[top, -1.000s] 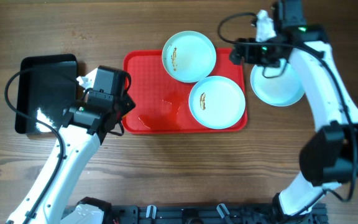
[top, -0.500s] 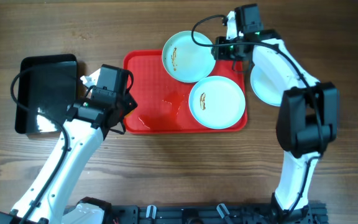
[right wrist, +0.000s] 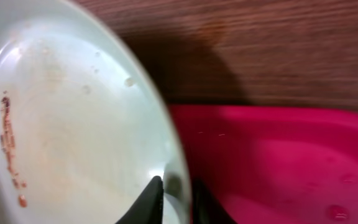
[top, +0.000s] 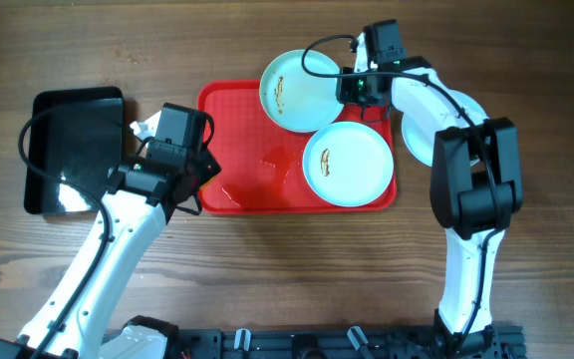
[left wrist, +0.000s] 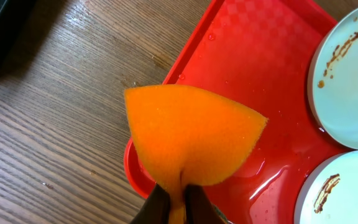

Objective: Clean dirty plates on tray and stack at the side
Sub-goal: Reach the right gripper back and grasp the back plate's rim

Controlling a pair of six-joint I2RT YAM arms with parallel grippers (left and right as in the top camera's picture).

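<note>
Right gripper (right wrist: 176,198) pinches rear plate (top: 302,90) rim, plate overhanging wet red tray (top: 239,125) far edge; left gripper (left wrist: 176,200) clamps orange sponge (left wrist: 191,137) over tray's left rim; second smeared plate (top: 348,164) on tray, third plate (top: 417,148) on wood table (top: 287,279), right arm bent over it

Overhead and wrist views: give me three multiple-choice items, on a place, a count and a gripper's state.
1. Where does the third plate lie? A on the table right of the tray; B on the tray; C stacked on another plate.
2. How many smeared plates sit on the tray? A one; B two; C three.
3. The right gripper is: A wide open above the tray; B out of view; C closed on the far plate's rim.
Answers: A, it lies on wood off the tray; B, far plate and near plate each show a brown streak; C, both fingers pinch that rim.
</note>
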